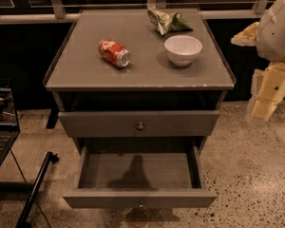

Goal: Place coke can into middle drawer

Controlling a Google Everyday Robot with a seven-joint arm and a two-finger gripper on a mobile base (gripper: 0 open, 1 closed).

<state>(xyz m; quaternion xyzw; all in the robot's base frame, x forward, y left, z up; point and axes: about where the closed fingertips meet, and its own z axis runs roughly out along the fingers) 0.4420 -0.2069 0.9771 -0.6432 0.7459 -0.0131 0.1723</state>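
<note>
The coke can is red with a silver end and lies on its side on the left half of the grey cabinet top. The middle drawer is pulled out below a shut drawer; its grey inside holds nothing and has a shadow on it. My gripper hangs at the right edge of the view, beside the cabinet's right side. It is above the level of the top, far from the can and holds nothing that I can see.
A round white bowl stands on the right of the cabinet top, with a green-and-white snack bag behind it. A laptop and a dark pole are at the left on the speckled floor. A railing runs behind the cabinet.
</note>
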